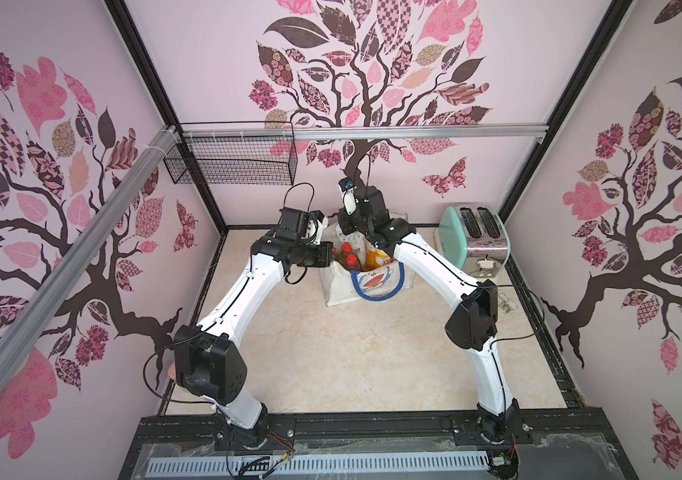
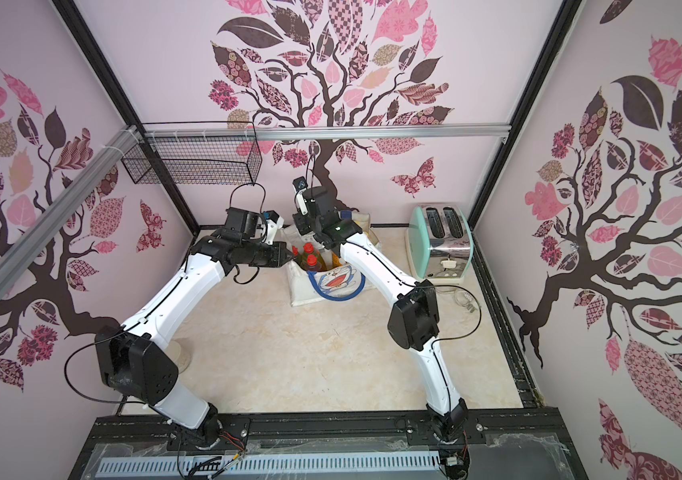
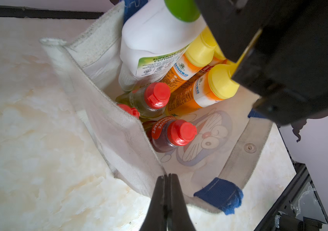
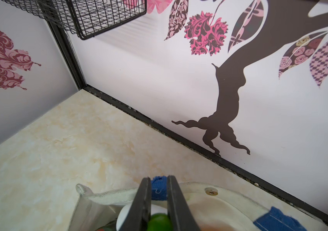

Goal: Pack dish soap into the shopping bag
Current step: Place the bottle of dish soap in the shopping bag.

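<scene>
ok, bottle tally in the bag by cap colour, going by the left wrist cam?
Squat plastic bottles with red caps: 3
Tall orange plastic bottles with yellow caps: 2 in clear view; the arm overhead may hide more
White plastic bottle with green cap: 1
Total: 6 visible, all inside the white canvas shopping bag

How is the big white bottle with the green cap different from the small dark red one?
The white plastic bottle is bigger, opaque and green-capped. The dark red bottle is smaller, see-through and red-capped. Both are inside the white canvas shopping bag.
</scene>
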